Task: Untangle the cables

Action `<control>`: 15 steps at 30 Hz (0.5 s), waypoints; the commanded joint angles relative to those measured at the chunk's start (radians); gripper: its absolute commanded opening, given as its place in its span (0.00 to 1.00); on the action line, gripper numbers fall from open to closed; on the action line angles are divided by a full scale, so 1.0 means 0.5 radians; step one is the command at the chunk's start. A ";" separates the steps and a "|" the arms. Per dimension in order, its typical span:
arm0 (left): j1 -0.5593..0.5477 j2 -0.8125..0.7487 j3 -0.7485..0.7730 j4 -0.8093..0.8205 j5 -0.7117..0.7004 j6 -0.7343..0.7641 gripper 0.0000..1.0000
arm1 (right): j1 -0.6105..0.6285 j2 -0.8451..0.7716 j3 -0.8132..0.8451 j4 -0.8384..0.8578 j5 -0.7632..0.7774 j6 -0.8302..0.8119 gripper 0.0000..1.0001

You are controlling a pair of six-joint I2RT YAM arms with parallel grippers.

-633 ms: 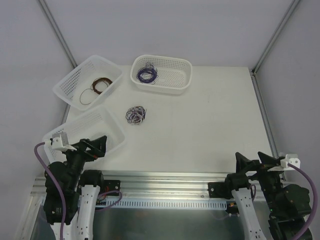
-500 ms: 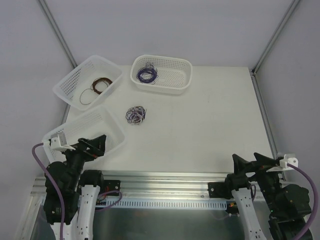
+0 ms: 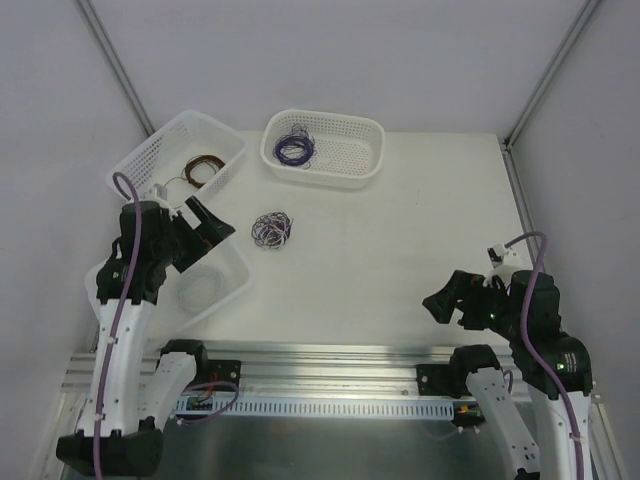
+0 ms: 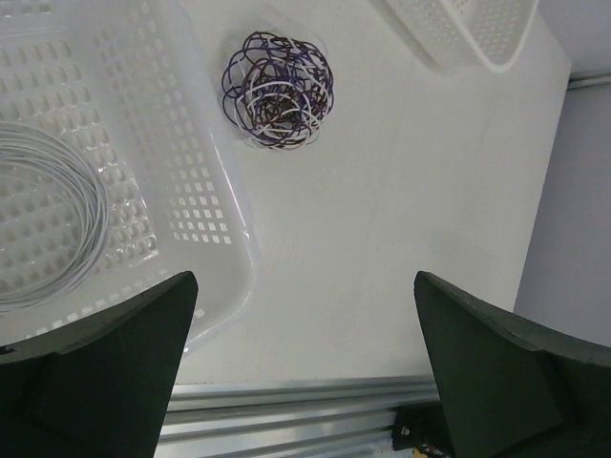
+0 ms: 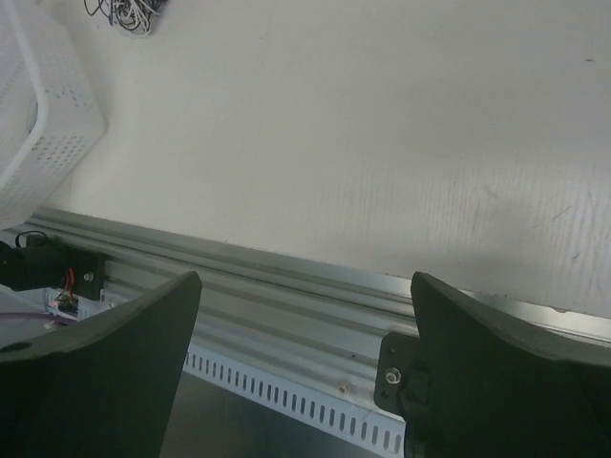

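The cables are a fist-sized tangled clump (image 3: 272,229) of purple, brown and whitish wire, lying loose on the white table left of centre. The left wrist view shows the clump (image 4: 277,91) near the top, and the right wrist view shows only its edge (image 5: 124,11) at the top left. My left gripper (image 3: 212,232) hangs open over the near left basket's far corner, a short way left of the clump, with nothing between its jaws (image 4: 304,286). My right gripper (image 3: 448,300) is open and empty above the table's front right, and sees the front edge (image 5: 305,281).
The near left basket (image 3: 235,262) holds a whitish coil (image 4: 57,219). The back left basket (image 3: 150,160) holds a brown coil (image 3: 200,170). A back middle basket (image 3: 350,150) holds a purple coil (image 3: 293,150). An aluminium rail (image 3: 330,355) runs along the near edge.
Both arms have moved out from their folded pose at the rail. The left gripper swung out over the near basket toward the clump. The right gripper came down over the table's front right.
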 commanded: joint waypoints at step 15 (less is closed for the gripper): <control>-0.644 1.779 1.046 0.049 -0.747 0.058 0.99 | -0.006 -0.257 -0.113 -0.016 0.133 0.069 0.97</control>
